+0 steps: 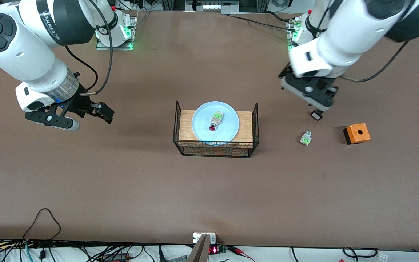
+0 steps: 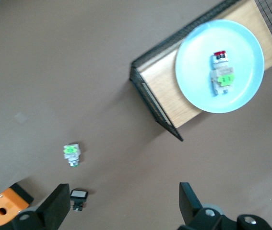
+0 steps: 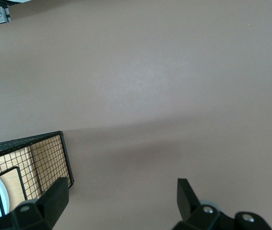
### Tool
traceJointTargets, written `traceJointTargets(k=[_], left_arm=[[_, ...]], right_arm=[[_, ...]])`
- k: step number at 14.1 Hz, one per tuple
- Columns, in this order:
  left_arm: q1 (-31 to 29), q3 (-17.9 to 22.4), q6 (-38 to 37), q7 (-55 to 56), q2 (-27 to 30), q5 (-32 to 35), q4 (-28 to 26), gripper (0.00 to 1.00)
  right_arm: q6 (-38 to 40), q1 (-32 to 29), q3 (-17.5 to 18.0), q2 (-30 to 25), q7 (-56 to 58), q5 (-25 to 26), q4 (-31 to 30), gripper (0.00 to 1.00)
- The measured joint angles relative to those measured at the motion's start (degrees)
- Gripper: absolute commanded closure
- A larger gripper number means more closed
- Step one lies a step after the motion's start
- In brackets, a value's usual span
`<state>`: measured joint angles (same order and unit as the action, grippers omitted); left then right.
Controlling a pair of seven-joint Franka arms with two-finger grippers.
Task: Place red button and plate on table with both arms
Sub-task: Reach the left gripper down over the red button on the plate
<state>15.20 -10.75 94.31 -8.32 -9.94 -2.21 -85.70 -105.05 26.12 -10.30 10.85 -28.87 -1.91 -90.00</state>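
While both jaws hang released, red button (image 1: 213, 126) lies on plate (image 1: 202, 127) — between them.

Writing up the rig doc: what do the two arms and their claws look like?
Both arms are white with rounded shells and black joints. The right arm carries lettering on a black band, a silvery wrist ring and a black cable looping to its base. The left arm trails a black cable too. The left claw and right claw are black with blocky fingers.

A wire rack (image 1: 215, 149) (wooden-topped), an orange box (image 1: 356, 133), a green-and-white part (image 1: 306, 138).
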Motion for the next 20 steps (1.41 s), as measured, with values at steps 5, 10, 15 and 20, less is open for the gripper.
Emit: traceJointTargets(k=[5,10,15,20], left_arm=[[6.35,-0.02,0.64,4.55,-3.87,0.69,3.22,0.02],[11.62,-0.06,0.66,7.21,-7.58,7.16,7.08,0.01],[12.00,0.35,0.65,6.90,-8.16,7.35,7.91,0.00],[21.49,5.88,1.86,7.77,-13.94,7.26,11.71,0.00]], right_arm=[[0.02,-0.48,-0.01,0.00,0.00,0.00,0.00,0.00],[0.06,-0.83,-0.01,0.00,0.00,0.00,0.00,0.00],[0.09,-0.86,-0.01,0.01,0.00,0.00,0.00,0.00],[0.09,-1.07,-0.01,0.01,0.00,0.00,0.00,0.00]])
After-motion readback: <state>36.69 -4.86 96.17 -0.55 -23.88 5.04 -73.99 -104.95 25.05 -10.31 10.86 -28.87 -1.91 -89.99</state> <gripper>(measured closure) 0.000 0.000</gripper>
